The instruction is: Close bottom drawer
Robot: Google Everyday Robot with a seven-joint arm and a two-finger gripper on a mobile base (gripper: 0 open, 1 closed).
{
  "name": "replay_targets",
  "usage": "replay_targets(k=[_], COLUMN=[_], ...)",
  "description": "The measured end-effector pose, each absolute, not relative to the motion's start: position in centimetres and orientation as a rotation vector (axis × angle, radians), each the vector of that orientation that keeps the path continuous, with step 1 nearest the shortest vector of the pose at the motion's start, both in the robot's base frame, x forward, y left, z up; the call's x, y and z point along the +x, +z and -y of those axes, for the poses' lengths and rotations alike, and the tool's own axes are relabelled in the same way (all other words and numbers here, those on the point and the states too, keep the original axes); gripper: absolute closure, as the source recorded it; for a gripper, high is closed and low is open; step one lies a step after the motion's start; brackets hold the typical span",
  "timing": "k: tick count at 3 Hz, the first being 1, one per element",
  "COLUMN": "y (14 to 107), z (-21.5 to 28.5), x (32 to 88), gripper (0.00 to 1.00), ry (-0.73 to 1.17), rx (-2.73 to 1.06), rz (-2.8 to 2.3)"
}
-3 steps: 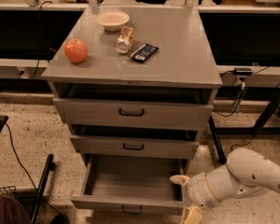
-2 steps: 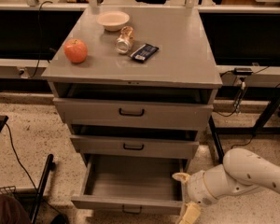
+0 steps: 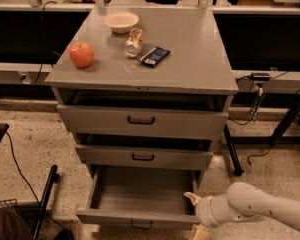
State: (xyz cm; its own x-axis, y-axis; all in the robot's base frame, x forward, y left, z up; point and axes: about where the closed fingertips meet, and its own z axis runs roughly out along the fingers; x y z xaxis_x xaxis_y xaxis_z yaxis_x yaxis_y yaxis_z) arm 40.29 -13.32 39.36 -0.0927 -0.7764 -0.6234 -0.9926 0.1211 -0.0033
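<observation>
Two fingers (image 3: 191, 199) spread at the right front corner of the bottom drawer (image 3: 135, 218), the closing push not yet made.

I have the gripper (image 3: 195, 215) low and near, at the right end of the drawer's front, which stands pulled well out. One tan finger sits over the flat front's top edge, the other hangs before it. Next, I judge, comes a straight push toward the far side, square on the smooth grey panel, right of its small black bar handle (image 3: 140, 226).

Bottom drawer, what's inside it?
The bottom drawer looks empty as far as its floor shows. The pincer, at its front right corner, covers that bit.
</observation>
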Motion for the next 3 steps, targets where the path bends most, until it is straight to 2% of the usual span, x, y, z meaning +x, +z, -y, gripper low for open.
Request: replay_targets(k=[3], y=[33.5], z=[12.3], x=[39.4], gripper=[0.00], ry=[0.657], rx=[-1.786], rz=[-1.899])
